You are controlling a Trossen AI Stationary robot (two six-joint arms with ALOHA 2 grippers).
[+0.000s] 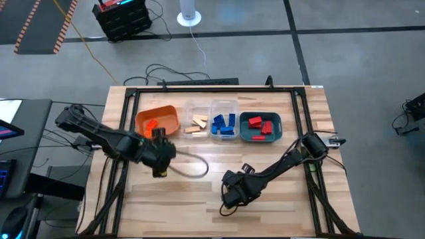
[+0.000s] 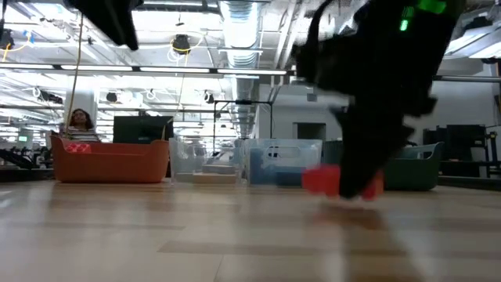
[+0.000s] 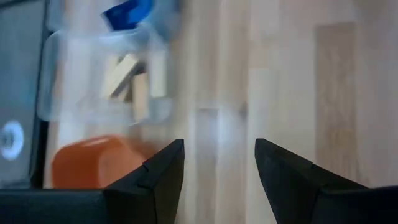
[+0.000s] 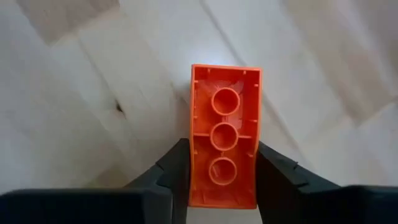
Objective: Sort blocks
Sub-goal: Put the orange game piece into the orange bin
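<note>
Already the orange block (image 4: 224, 162) is clamped lengthwise between the right gripper (image 4: 222, 177) fingers, hollow underside showing, while the left gripper (image 3: 219, 180) is held open.

high: overhead, whole table (image 1: 199, 192) | low: tabletop level | wrists: close, downward | shared: trays (image 1: 224, 119)

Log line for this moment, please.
right gripper: shut on orange block, near table front | left gripper: open, empty, beside orange tray

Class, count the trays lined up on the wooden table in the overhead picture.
4, in one row at the table's far side: orange plastic tray at the left end, then two clear plastic trays, then the teal tray at the right end. None looks hidden.
</note>
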